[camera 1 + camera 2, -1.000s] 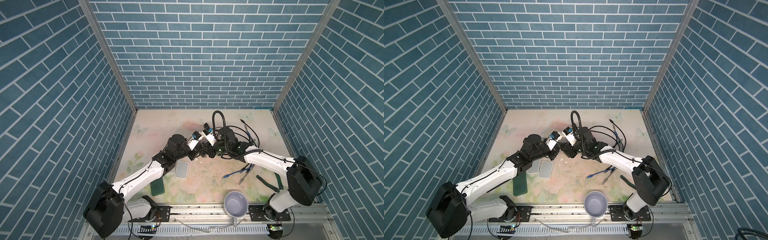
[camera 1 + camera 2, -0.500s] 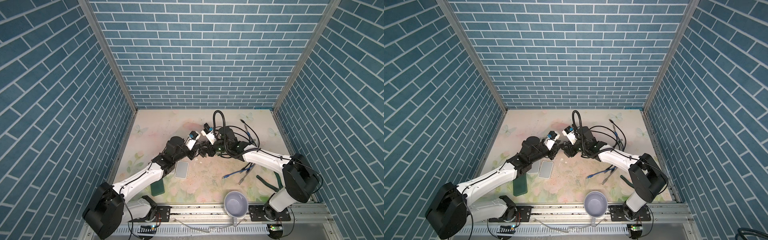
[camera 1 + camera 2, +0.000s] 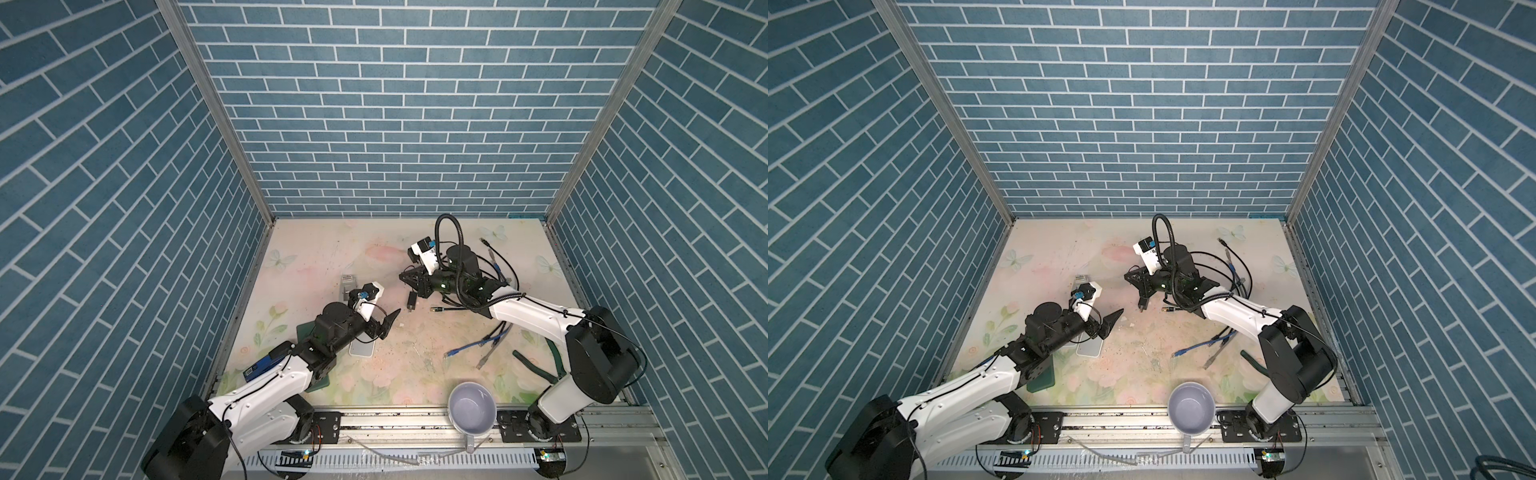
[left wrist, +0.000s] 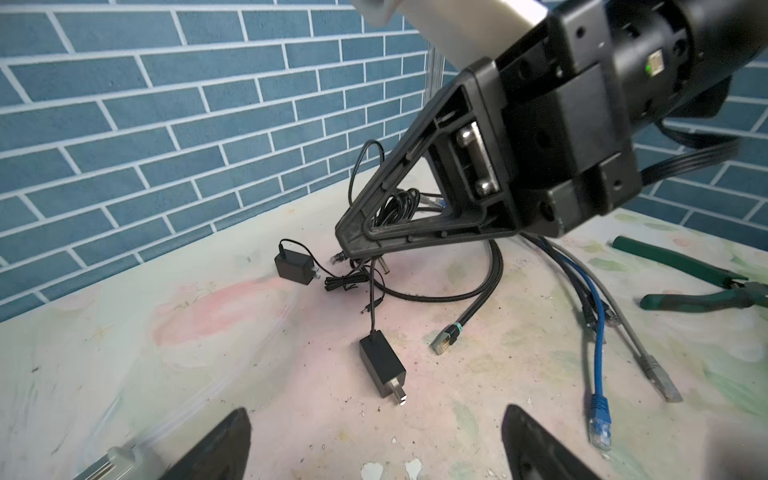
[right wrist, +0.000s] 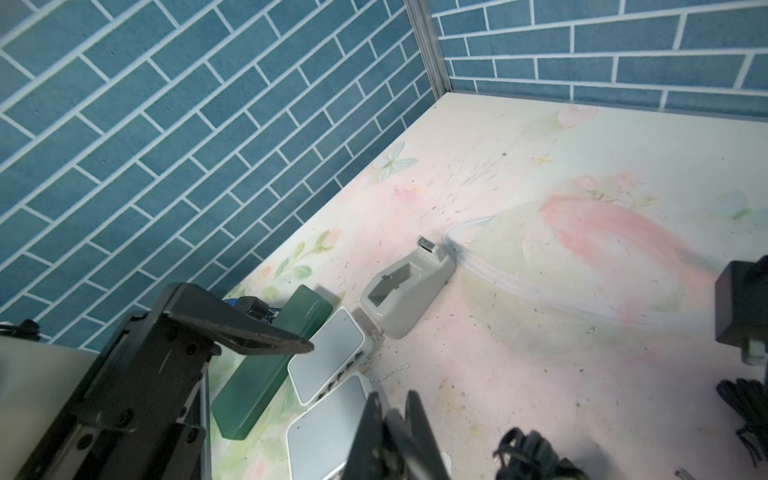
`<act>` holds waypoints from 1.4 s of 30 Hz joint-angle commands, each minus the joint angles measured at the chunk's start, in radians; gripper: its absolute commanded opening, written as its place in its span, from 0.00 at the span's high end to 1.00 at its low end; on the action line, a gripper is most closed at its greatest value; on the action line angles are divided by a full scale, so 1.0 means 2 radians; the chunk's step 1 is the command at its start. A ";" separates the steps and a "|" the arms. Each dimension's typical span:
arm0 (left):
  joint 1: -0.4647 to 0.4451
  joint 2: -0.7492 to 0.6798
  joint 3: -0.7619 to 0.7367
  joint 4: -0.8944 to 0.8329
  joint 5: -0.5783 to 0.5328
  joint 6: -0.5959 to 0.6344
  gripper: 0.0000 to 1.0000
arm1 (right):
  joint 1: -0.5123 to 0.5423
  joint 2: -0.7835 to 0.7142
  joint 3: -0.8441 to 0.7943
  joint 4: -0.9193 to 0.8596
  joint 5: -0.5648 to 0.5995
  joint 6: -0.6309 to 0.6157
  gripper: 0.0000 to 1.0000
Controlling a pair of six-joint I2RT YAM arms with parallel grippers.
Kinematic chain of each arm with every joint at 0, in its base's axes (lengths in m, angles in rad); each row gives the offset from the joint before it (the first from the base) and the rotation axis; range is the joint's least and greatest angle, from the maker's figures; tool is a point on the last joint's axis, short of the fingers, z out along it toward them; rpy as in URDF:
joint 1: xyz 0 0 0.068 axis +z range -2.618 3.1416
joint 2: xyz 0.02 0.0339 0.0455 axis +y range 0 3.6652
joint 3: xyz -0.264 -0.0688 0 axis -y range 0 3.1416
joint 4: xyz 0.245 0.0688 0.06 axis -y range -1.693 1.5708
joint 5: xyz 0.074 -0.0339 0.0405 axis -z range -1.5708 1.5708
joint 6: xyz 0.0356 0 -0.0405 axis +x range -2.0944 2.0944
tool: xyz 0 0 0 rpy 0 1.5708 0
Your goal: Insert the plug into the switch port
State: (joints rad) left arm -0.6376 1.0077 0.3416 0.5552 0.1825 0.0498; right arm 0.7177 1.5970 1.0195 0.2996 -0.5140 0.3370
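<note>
Two white switches (image 5: 328, 357) (image 5: 328, 432) lie side by side at the left of the table; in both top views only one switch (image 3: 361, 348) (image 3: 1089, 348) shows. My right gripper (image 5: 392, 411) (image 3: 405, 279) (image 3: 1130, 277) is shut on a thin black cable. That cable drops to a black power adapter (image 4: 382, 370) (image 3: 411, 300) (image 3: 1143, 301) just below it. Whether the adapter hangs or rests on the table I cannot tell. Its metal plug prongs show at the lower end. My left gripper (image 4: 374, 457) (image 3: 388, 324) (image 3: 1111, 322) is open and empty, above the switch.
A grey tape dispenser (image 5: 409, 291) and a green case (image 5: 270, 361) lie by the switches. A second adapter (image 4: 293, 266), blue and grey network cables (image 4: 598, 374) and green pliers (image 4: 698, 282) lie to the right. A lilac cup (image 3: 473, 407) stands at the front edge.
My left gripper was shut close against the right gripper; it has opened and drawn back to the left and front. The right gripper has stayed shut but moved a little back and up.
</note>
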 commanded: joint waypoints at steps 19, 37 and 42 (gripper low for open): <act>-0.043 0.197 0.038 0.279 -0.077 0.040 0.56 | 0.000 -0.017 -0.016 0.035 -0.022 0.018 1.00; -0.042 0.227 0.058 0.294 -0.073 0.041 0.72 | 0.000 -0.018 -0.023 0.051 -0.030 0.027 1.00; -0.043 0.233 0.061 0.298 -0.075 0.043 0.77 | 0.000 -0.017 -0.024 0.057 -0.037 0.032 1.00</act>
State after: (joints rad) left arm -0.7185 1.4559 0.4374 1.1004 0.0273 0.1287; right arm 0.7170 1.5925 0.9993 0.3798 -0.5552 0.3706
